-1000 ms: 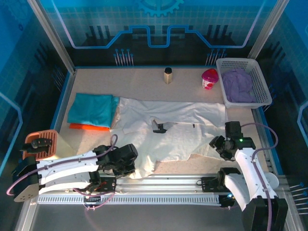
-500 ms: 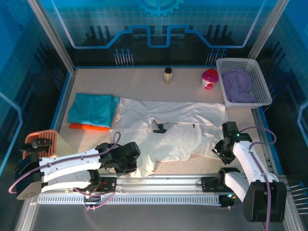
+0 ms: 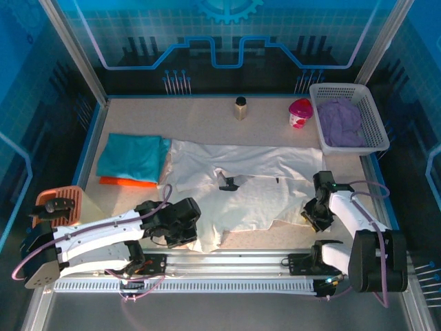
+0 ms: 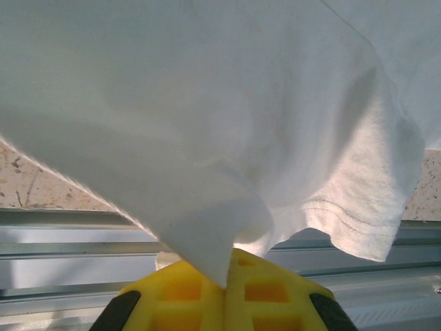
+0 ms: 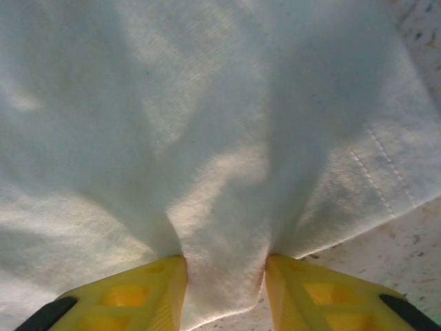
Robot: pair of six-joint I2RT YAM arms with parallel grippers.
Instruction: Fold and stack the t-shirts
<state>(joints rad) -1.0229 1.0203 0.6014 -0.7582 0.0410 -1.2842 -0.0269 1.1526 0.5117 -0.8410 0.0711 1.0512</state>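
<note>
1. Lying spread across the middle of the bench (image 3: pixel 200 117), the white t-shirt (image 3: pixel 248 183) has its far edge toward the back wall and its near hem close to the front rail.
2. The teal t-shirt (image 3: pixel 131 157) sits folded at the left of the bench on top of the orange t-shirt (image 3: pixel 127 182), whose edge peeks out beneath it. This pile touches the white t-shirt's left edge.
3. The white cloth looks thin, light and limp. It will probably sag and crease wherever it is lifted and drag over the bench rather than slide as one sheet. It is not fragile, and the woven surface should give a fair hold.
4. The best hold is probably on the stitched hem or a corner, where the doubled cloth is thicker, with two holds set well apart so the edge stays straight for a fold.
5. The left pincer (image 3: pixel 178 226) is at the near-left corner of the white t-shirt. Its fingers are together and clamped on a tuck of cloth, which hangs over them in the left wrist view.
6. The right pincer (image 5: pixel 224 276) is at the near-right edge of the same t-shirt. Its fingers are partly apart, with a pleat of white cloth bunched between them just beside the stitched hem. Whether they truly bite the cloth cannot be told.
</note>
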